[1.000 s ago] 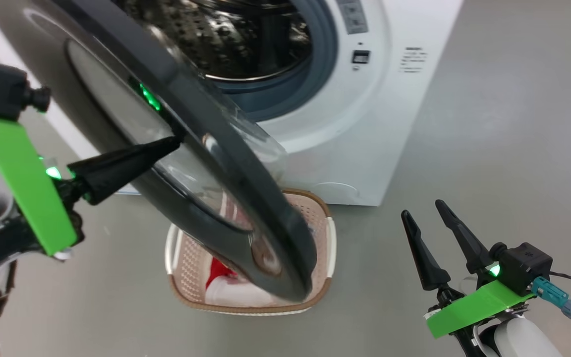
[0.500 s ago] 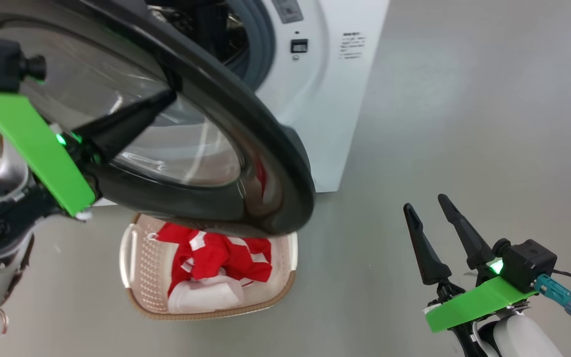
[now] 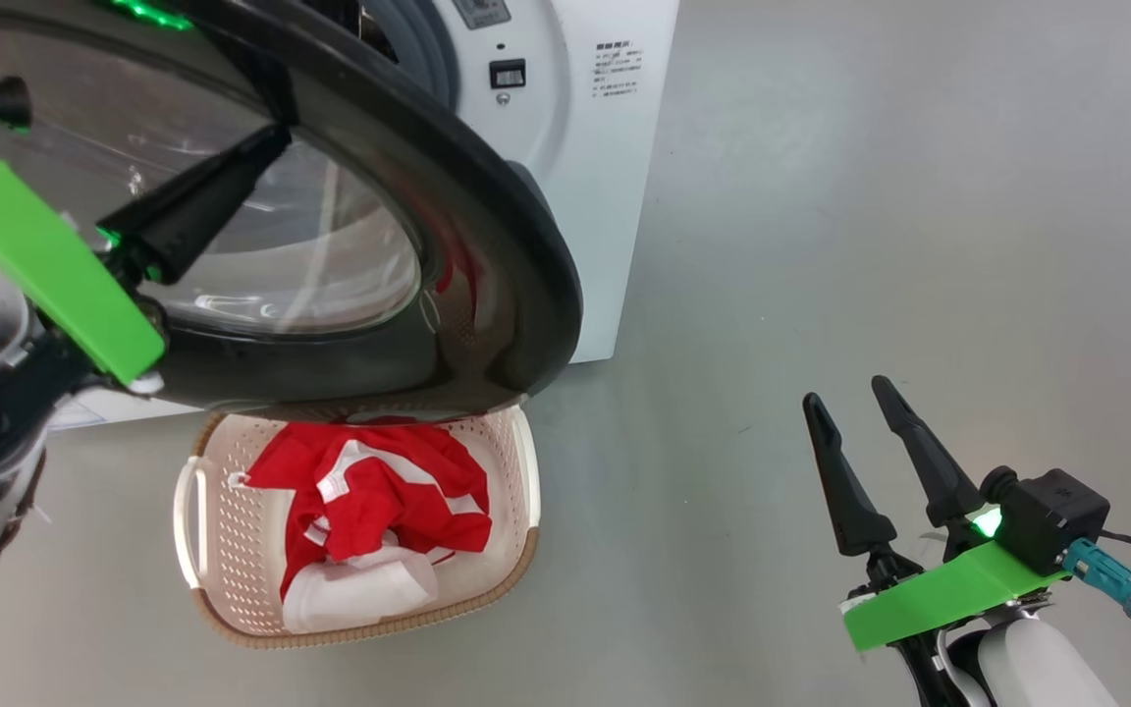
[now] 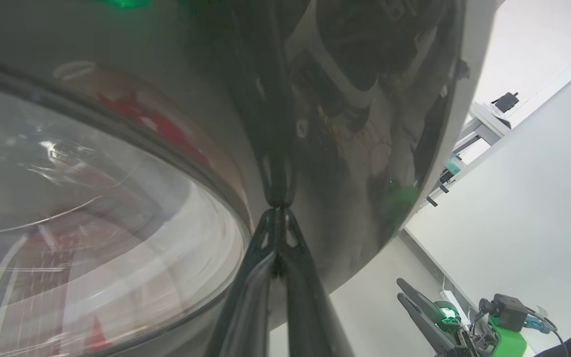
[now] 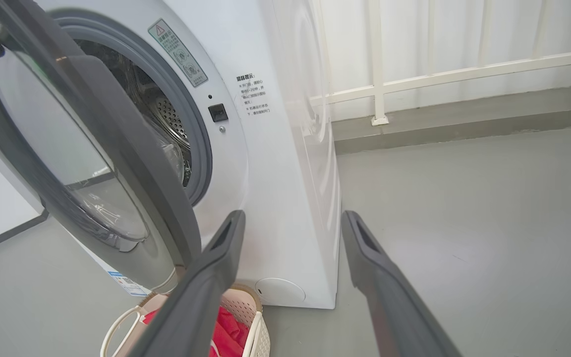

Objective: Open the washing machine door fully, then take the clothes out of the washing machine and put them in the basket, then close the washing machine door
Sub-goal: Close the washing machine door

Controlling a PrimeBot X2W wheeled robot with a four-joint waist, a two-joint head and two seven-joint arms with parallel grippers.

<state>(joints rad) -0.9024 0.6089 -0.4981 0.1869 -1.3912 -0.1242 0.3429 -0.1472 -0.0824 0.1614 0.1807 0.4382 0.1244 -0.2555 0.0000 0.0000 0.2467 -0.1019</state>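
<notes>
Swinging closer to the washing machine (image 3: 615, 196) than a second ago, the washing machine door (image 3: 487, 245) is pushed by the left pincer (image 3: 266, 147), fingers together against its black rim, while the clothes (image 3: 379, 486) lie in the basket (image 3: 526, 462) and the right pincer (image 3: 846, 393) waits spread, so only closing remains.

Closed left claw (image 3: 271, 145) against the washing machine door (image 3: 511, 260), clothes (image 3: 379, 486) in the basket (image 3: 230, 555).
</notes>
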